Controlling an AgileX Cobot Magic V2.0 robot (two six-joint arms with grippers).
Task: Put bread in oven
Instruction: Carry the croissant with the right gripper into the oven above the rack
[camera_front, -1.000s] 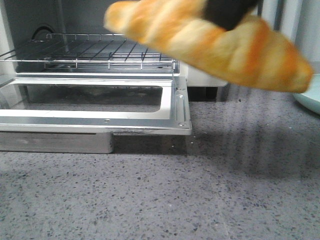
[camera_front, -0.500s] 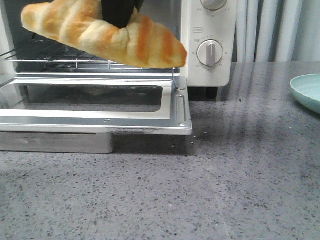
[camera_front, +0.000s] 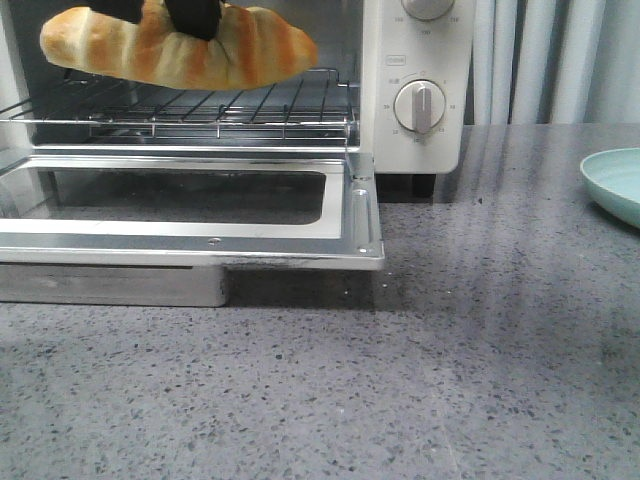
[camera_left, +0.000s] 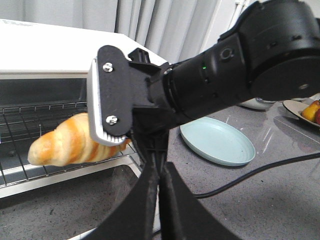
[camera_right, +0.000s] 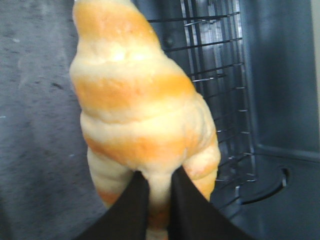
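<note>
The bread (camera_front: 175, 52), a golden-orange roll with cream stripes, hangs level just above the wire rack (camera_front: 250, 105) at the oven's (camera_front: 415, 60) open mouth. My right gripper (camera_front: 160, 18) is shut on its middle from above. In the right wrist view its black fingers (camera_right: 132, 205) pinch the bread (camera_right: 135, 100) over the rack (camera_right: 215, 75). The drop-down glass door (camera_front: 190, 205) lies open and flat. In the left wrist view my left gripper (camera_left: 160, 200) is shut and empty, held back out of the front camera's view, with the bread (camera_left: 65, 145) and the right arm (camera_left: 225, 75) beyond it.
A pale green plate (camera_front: 615, 185) sits on the speckled grey counter at the right and also shows in the left wrist view (camera_left: 222, 142). A black cable (camera_left: 260, 172) runs across the counter. A plate of fruit (camera_left: 310, 107) sits farther off. Curtains hang behind.
The right gripper has carried the bread left and farther in, from in front of the oven's right side to over the rack. The bread now hangs more level.
</note>
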